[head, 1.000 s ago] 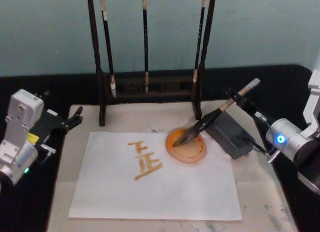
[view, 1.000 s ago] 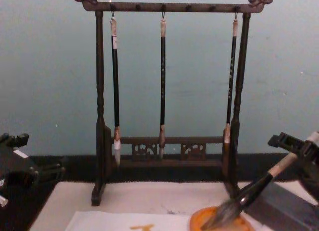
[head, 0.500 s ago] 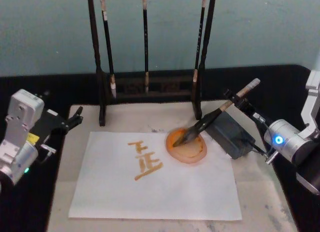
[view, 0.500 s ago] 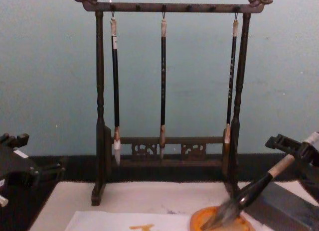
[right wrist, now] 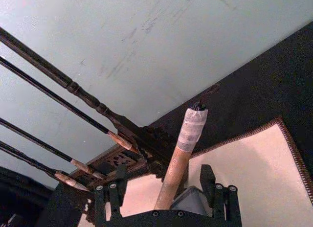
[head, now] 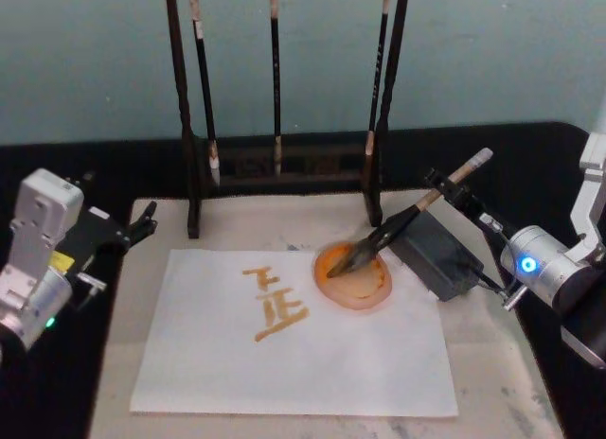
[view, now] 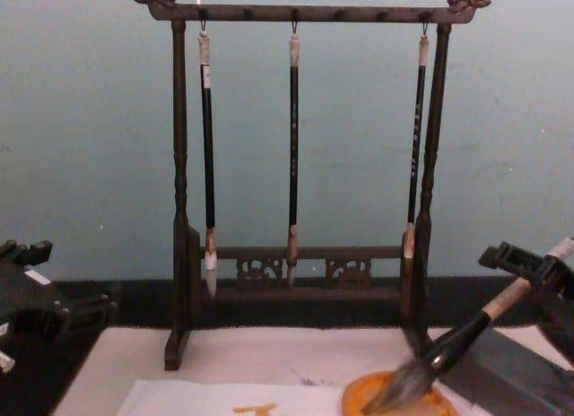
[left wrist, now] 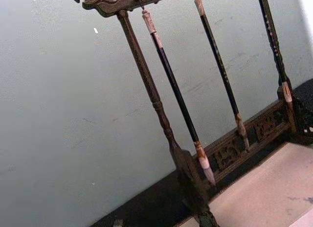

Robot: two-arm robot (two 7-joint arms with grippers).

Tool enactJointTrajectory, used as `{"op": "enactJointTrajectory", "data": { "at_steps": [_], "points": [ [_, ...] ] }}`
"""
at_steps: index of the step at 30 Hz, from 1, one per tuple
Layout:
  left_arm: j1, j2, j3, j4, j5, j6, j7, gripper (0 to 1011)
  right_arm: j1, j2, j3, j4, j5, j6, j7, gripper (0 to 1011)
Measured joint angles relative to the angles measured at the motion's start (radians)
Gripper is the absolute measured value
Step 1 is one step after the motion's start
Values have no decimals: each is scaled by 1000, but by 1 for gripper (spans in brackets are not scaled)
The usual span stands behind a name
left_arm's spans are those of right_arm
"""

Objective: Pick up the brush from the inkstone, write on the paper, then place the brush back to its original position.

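The brush (head: 407,217) lies slanted, its dark bristles in the orange inkstone (head: 365,292) and its tan handle propped on the grey block (head: 437,257). My right gripper (head: 457,195) is open around the handle's whitish end; in the right wrist view the handle (right wrist: 177,158) runs between the fingers (right wrist: 115,188) with a gap on each side. The white paper (head: 284,363) bears orange strokes (head: 275,307) left of the inkstone. My left gripper (head: 118,250) hangs open off the mat's left edge, away from everything. In the chest view the brush (view: 457,340) slopes down into the inkstone (view: 359,400).
A dark wooden rack (head: 284,165) with three slim black-handled brushes (head: 276,79) stands behind the paper. The beige mat (head: 492,373) lies under everything on a black table. The grey block sits right of the inkstone, partly on the paper's corner.
Almost nothing differs. The right wrist has shifted very slightly, and the brush stays resting in the inkstone. The left arm has not moved.
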Motion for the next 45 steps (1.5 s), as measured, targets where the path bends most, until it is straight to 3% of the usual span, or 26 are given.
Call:
{"op": "enactJointTrajectory", "data": {
  "at_steps": [12,20,27,45],
  "points": [
    [0,0,0,0,0,0,0,1010,-1,-1,2,0,-1,1,0,672],
    [0,0,0,0,0,0,0,1010,-1,-1,2,0,-1,2,0,360],
    [0,0,0,0,0,0,0,1010,-1,-1,2,0,-1,2,0,180],
    [0,0,0,0,0,0,0,1010,-1,-1,2,0,-1,1,0,178]
  ]
}}
